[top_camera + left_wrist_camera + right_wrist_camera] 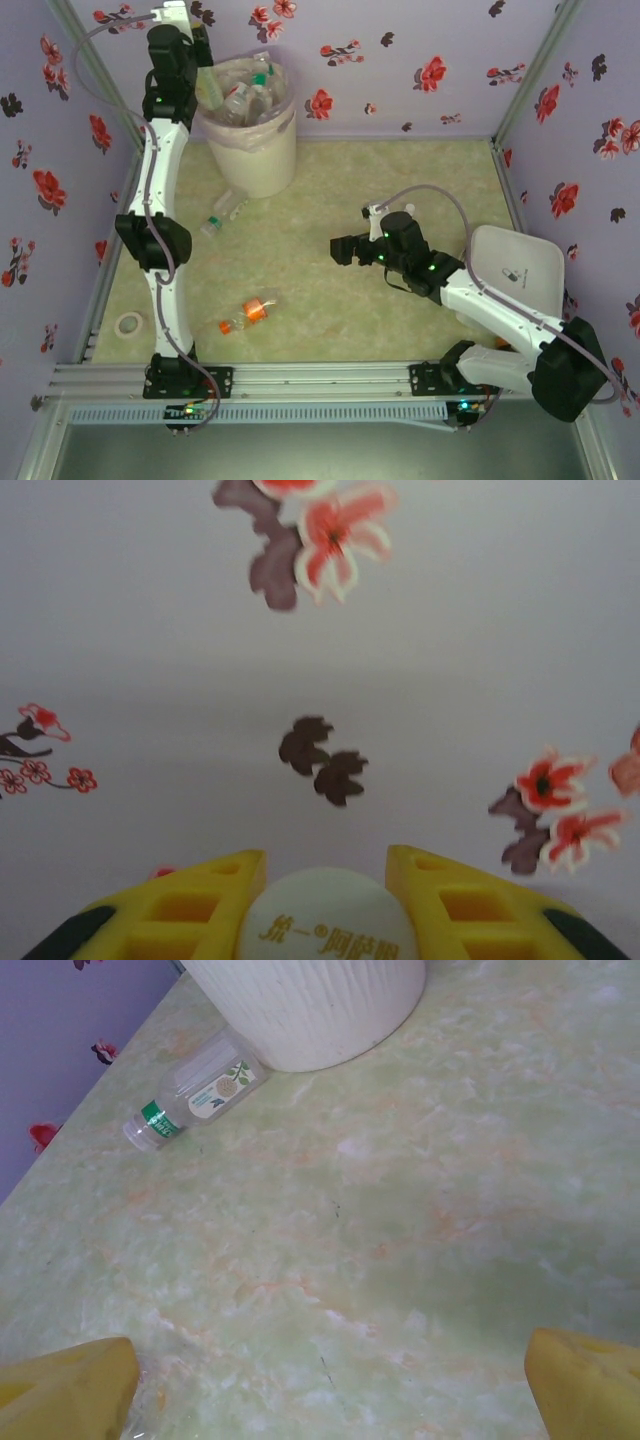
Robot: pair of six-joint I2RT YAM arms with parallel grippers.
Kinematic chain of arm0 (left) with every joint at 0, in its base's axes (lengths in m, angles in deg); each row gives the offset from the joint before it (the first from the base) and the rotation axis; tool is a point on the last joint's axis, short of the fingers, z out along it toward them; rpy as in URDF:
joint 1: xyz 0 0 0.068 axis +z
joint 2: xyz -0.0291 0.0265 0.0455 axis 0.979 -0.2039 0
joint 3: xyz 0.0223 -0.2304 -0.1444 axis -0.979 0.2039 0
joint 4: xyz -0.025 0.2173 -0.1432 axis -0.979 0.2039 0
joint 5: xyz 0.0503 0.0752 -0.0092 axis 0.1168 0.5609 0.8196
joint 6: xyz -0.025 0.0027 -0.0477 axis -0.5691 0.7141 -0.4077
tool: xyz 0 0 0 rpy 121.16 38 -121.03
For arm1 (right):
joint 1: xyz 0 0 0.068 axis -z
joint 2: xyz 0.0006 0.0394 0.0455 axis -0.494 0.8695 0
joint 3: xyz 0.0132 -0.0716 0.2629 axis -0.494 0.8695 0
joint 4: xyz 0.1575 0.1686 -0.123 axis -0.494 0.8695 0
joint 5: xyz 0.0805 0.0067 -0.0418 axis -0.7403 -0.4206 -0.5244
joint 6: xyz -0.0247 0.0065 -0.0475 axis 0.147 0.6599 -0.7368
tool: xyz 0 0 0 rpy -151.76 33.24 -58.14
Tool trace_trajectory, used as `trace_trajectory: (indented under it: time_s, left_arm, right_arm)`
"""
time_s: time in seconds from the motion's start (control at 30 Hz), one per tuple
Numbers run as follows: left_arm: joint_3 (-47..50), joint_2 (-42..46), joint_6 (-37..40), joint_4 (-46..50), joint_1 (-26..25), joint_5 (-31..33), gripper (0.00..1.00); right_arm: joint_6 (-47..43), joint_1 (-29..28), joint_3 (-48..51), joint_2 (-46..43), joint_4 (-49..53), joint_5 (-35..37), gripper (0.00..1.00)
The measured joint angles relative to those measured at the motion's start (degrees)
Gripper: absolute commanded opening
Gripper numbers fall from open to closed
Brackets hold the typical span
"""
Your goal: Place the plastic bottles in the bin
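cream-white, pink-lined bin [258,160] upright at far left, holding several clear bottles [248,95]. green-capped bottle [222,212] lies just beside its base; orange-labelled bottle [249,313] lies well apart. white-labelled bottle [325,925] is held in the left gripper above the bin's left rim.

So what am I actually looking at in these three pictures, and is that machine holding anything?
A left arm and a right arm are bolted at the near edge of the table. The overhead picture looks down on both. The other two come from a camera on each wrist, so the yellow shapes there are the fingers. The left gripper is shut on a pale printed bottle, up by the bin, which has several bottles inside. The right gripper is open and empty. On the table lie a green-labelled bottle, an orange-labelled bottle and a tape roll.
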Motion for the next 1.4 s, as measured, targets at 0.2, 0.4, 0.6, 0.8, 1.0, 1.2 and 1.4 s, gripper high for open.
trace_trajectory:
  time_s: [0.2,0.4,0.6,0.8,1.0,1.2,1.4]
  left_arm:
    - [-1.36,-1.14,2.36,8.33,-0.04,-4.26,0.0]
    - [-3.34,-1.79,4.07,12.37,-0.07,-8.2,0.0]
    - [-4.85,-3.72,4.26,12.52,0.09,-10.12,0.35]
    - [-2.91,-4.63,1.27,14.45,0.07,-12.79,0.76]
    - [1.09,-4.5,-0.39,18.16,0.07,-14.58,0.95]
    - [3.45,2.14,-2.36,18.86,-0.04,-15.67,0.96]
    - [6.23,11.17,-6.03,13.94,-0.11,-17.18,0.93]
  right_arm:
    - [-0.02,0.0,0.0,0.02,0.0,0.13,0.99]
    - [-0.02,0.0,0.0,1.2,0.0,0.09,0.99]
    - [0.0,0.0,0.0,2.29,-0.02,0.04,0.99]
    - [0.02,0.0,0.0,2.75,-0.02,-0.37,0.99]
    - [0.02,0.0,0.0,2.95,-0.04,-0.37,0.99]
    - [0.11,0.0,0.0,5.29,-0.07,-0.81,0.99]
    - [0.15,-0.17,-0.11,6.91,-0.07,-1.42,0.99]
